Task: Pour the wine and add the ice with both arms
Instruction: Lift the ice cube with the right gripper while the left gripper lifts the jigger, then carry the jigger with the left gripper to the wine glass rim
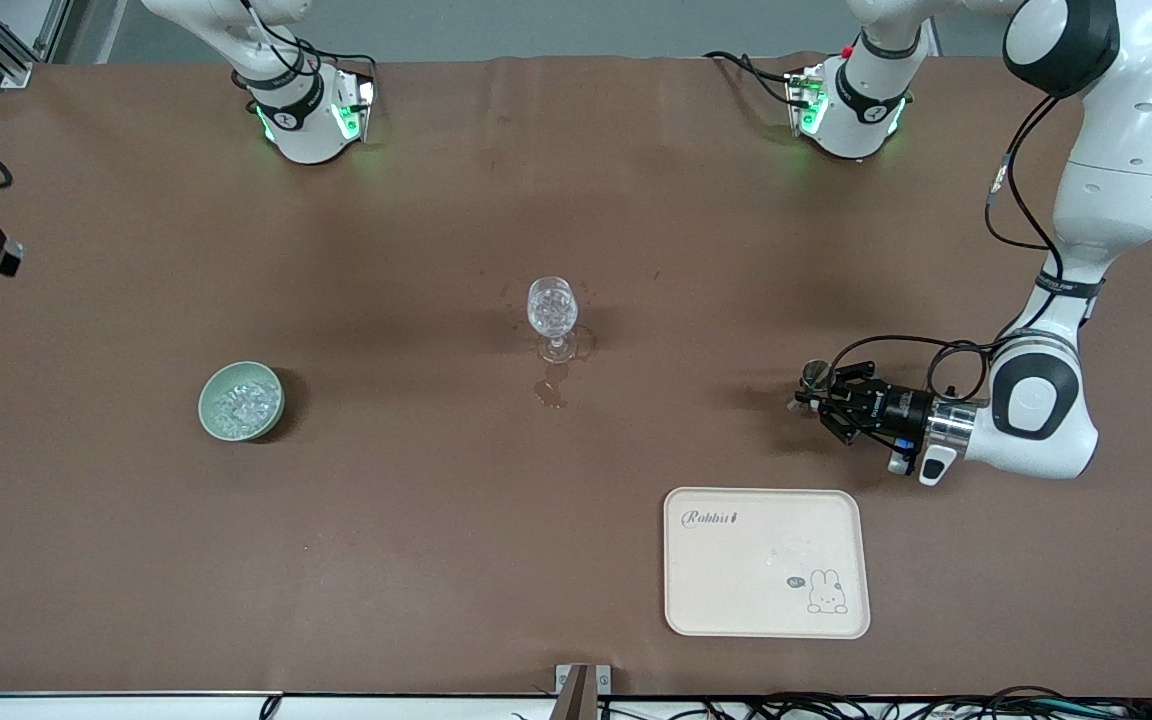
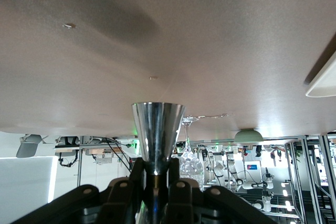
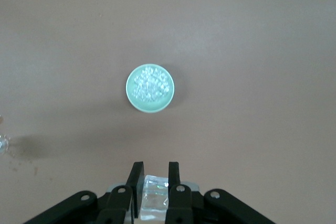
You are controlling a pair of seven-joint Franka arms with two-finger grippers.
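Standing at mid-table is a clear stemmed wine glass (image 1: 552, 316) that already contains small glittering chunks of ice (image 1: 551, 309), with a small wet patch (image 1: 550, 391) on the brown table covering (image 1: 436, 520) just nearer the front camera. A pale green round bowl (image 1: 241, 401) heaped with more clear ice lies toward the right arm's end of the table, well apart from the glass. A cream rectangular tray with a rabbit print (image 1: 766, 562) rests near the front edge, toward the left arm's end.

The left gripper (image 1: 816, 398) is held horizontally, low over the table near the tray, clenched on a shiny metal conical cup (image 2: 157, 135) with one mouth up and the other down. The right gripper (image 3: 156, 174), at the left edge of the front view, hangs high above the green bowl with its fingers (image 3: 136, 178) clamped on a clear glassy block (image 3: 154, 198).
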